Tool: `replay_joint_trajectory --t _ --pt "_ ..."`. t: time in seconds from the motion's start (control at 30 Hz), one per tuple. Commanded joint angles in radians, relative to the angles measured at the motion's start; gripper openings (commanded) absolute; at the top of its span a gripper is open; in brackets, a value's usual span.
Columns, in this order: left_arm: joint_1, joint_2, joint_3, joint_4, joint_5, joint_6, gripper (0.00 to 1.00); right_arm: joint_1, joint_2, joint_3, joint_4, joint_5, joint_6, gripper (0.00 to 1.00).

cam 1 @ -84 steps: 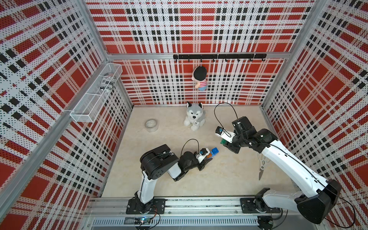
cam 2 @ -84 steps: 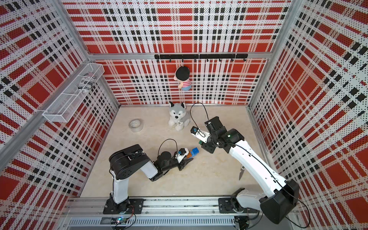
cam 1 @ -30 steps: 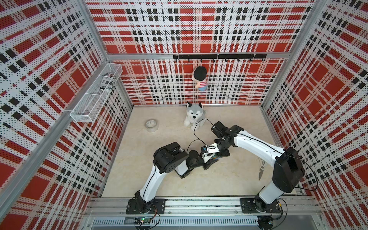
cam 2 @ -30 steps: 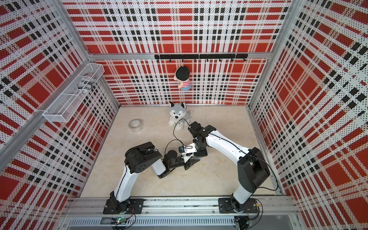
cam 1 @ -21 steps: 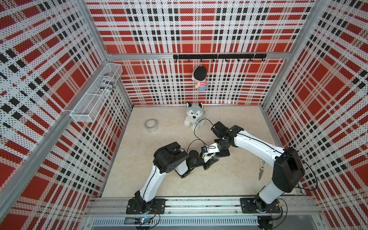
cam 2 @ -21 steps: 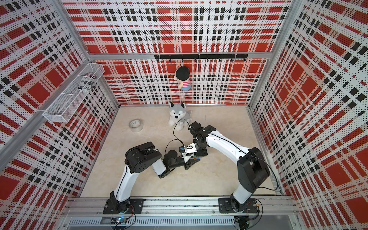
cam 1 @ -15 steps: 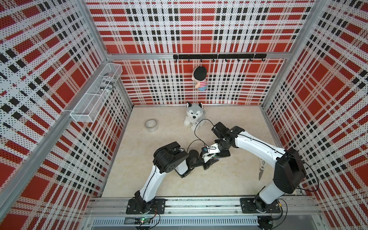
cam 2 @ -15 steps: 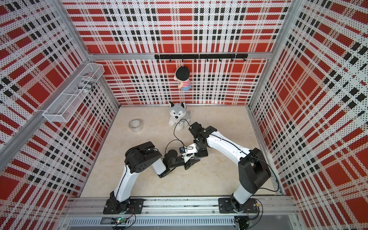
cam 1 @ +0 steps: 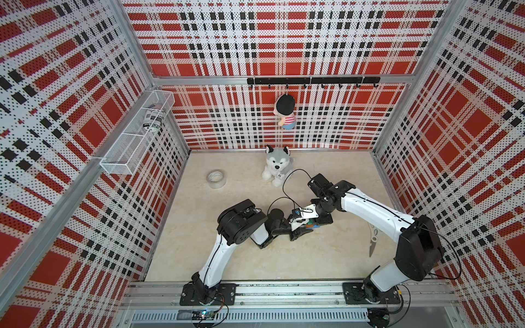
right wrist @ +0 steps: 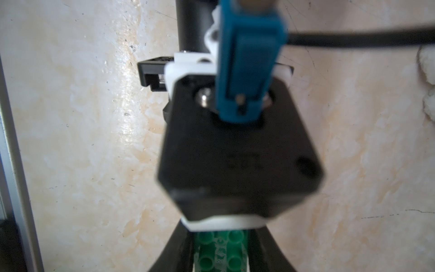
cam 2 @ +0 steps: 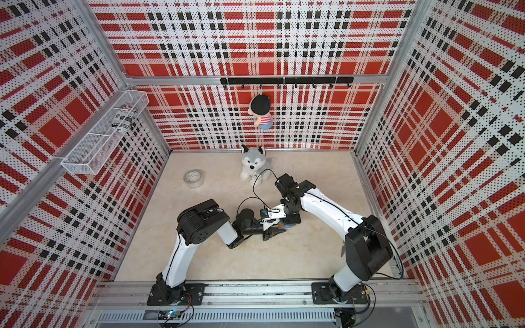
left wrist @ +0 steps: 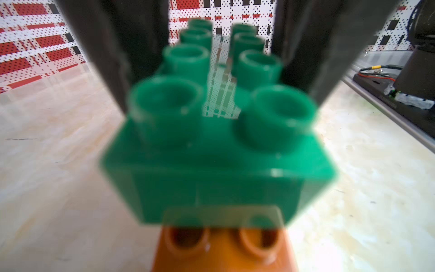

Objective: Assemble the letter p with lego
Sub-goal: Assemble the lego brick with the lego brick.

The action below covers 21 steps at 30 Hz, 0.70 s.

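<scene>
A pale, stone-look worktop (cam 1: 255,264) was walled in by red, black and white checked panels. Two white and black arms were reached in from its front edge and were met near its middle: the left arm (cam 1: 221,255) from the front left corner, the right arm (cam 1: 369,211) from the front right. They were likely brought so close so that the lego could be held by one and pushed on by the other.

A white wire basket (cam 1: 127,147) was hung on the left wall, well above the worktop. One white can with dark print (cam 1: 153,119) was laid in its far end. Nothing else could be made out in it.

A grey toy dog (cam 1: 277,166) was sat at the back edge. A small doll (cam 1: 285,112) was hung on the back wall. A clear tape roll (cam 1: 216,179) was left near the back left corner. None of these was touched.

The lego stack (cam 1: 309,226) was found near the middle of the worktop, between the two grippers. Whether it was rested on the worktop could not be told. In the left wrist view, a dark green brick (left wrist: 219,164) was seen with its studs bare, and an orange brick (left wrist: 223,254) was joined on under it.

The fingers (left wrist: 113,51) of the left gripper (cam 1: 301,230) were clamped on the stack under the dark green brick, likely so the stack was kept steady. The right gripper (cam 1: 312,225) was set right at the stack with its fingers drawn together. The dark green brick was pinched there.
</scene>
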Motion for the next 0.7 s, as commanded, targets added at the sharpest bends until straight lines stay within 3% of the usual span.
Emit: replay_joint_trajectory --t 0.0,0.67 --pt "0.008 0.081 -0.017 -0.257 0.006 0.053 0.0 -0.009 -0.028 -0.012 0.012 -0.027 -0.012 0.06" --pt "0.011 0.101 0.021 -0.321 -0.013 0.056 0.0 -0.025 -0.085 -0.083 0.055 -0.026 0.009 0.06"
